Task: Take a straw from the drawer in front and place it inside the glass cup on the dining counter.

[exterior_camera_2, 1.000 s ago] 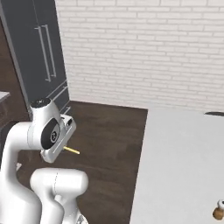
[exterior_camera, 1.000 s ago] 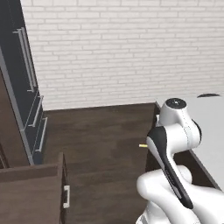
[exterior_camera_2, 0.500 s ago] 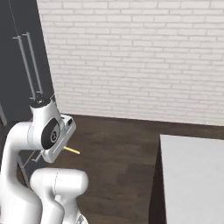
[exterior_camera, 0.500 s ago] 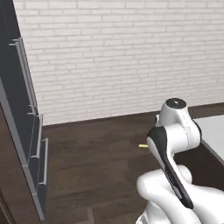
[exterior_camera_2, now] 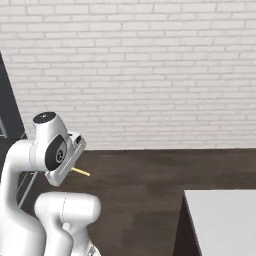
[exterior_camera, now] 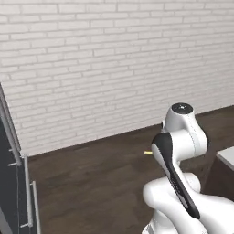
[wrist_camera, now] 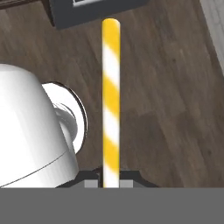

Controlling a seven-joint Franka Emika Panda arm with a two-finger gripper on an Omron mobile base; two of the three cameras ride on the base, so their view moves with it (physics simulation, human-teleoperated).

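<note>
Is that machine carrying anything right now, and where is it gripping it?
Yes. The tool is shut on the straw, gripping it near one end, so most of its striped length sticks out beyond the fingertips.

No readable text, labels, numbers, signs

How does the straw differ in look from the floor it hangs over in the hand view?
The straw is striped yellow and white; the floor is dark brown wood grain. The straw is a thin round rod, glossy and smooth; the floor is a broad flat surface of planks. The straw is held in the shut tool, clear of the floor. Both are sharply rendered.
</note>
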